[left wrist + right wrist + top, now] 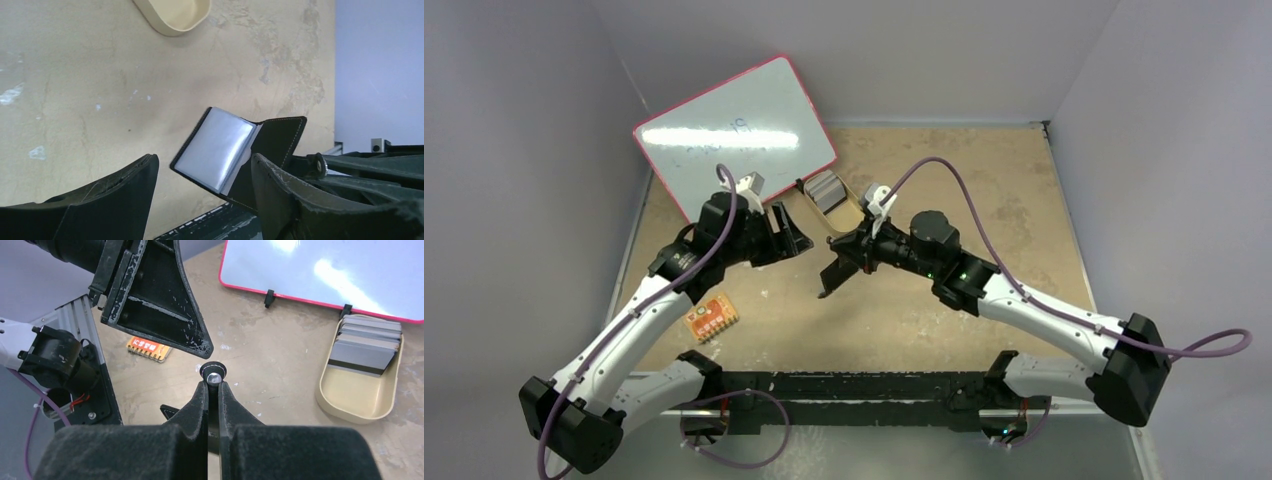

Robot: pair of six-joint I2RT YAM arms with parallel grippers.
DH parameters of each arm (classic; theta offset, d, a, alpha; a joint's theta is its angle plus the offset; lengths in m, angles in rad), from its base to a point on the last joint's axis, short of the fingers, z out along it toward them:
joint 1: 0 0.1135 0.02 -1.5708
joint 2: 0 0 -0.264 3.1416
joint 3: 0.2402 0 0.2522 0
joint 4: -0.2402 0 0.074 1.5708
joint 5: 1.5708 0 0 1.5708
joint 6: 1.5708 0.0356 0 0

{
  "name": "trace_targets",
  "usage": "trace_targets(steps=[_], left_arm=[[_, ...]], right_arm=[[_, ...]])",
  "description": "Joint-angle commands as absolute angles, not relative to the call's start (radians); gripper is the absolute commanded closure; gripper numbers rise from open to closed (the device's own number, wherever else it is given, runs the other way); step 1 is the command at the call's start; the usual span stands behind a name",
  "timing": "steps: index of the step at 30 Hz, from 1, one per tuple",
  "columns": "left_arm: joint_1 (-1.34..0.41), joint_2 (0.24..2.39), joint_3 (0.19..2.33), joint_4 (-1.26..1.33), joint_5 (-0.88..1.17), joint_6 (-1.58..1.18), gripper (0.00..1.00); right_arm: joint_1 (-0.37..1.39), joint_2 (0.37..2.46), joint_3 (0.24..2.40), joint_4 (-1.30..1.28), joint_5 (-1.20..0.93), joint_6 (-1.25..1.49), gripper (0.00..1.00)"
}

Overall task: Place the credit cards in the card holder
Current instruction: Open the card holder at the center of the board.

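My view, table (1024,250): tan top, worn, with pale scuffs | far left: I see a pink-framed whiteboard (734,135) | just beside its near edge: tan oval tray (355,390) | near left, well apart from both: small orange spiral notebook lying flat

- Leaning at the far left of the tan, scuffed bench (1044,190): a whiteboard (736,135) with a pink-red rim, catching glare.
- Sitting just beside its lower edge: a tan oval tray (357,392).
- Lying flat toward the near left: a small orange spiral notebook with pale lettering.
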State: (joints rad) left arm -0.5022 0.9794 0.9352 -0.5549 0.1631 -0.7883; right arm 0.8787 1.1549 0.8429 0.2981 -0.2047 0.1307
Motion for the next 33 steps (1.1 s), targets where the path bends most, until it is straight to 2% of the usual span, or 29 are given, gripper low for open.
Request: trace_targets(steps=[1, 3, 6, 13, 18, 24, 29, 33], left_arm=[[-0.497, 0.956, 0.981, -0.655, -0.004, -0.764, 0.34], [-0.497, 0.931, 0.99, -0.717, -0.15, -0.796, 0.36], [-0.495, 0.881, 0.996, -0.753, -0.241, -0.83, 0.35], [-0.494, 0.869, 1.044, -0.851, -0.351, -0.858, 0.38], [-0.494, 0.8, 1.035, -0.843, -0.388, -0.903, 0.39], [-0.494, 0.827, 0.924, -0.776, -0.285, -0.943, 0.49], [-0.494, 0.936, 0.809, -0.647, -0.119, -0.944, 0.53], [-0.494, 1.004, 0.765, -0.593, -0.084, -0.949, 0.53]], right_arm=[[0.882, 1.185, 0.842, 0.41, -0.246, 0.182, 1.0], [0.881, 1.219, 0.846, 0.45, -0.263, 0.199, 1.0], [0.882, 1.296, 0.896, 0.484, -0.296, 0.201, 1.0], [0.881, 1.512, 1.051, 0.527, -0.398, 0.188, 1.0], [0.881, 1.558, 1.085, 0.558, -0.442, 0.2, 0.99], [0.881, 1.515, 0.884, 0.586, -0.425, 0.19, 0.96], [0.882, 1.513, 0.746, 0.594, -0.376, 0.147, 0.9], [0.881, 1.496, 0.716, 0.506, -0.285, 0.118, 0.81]])
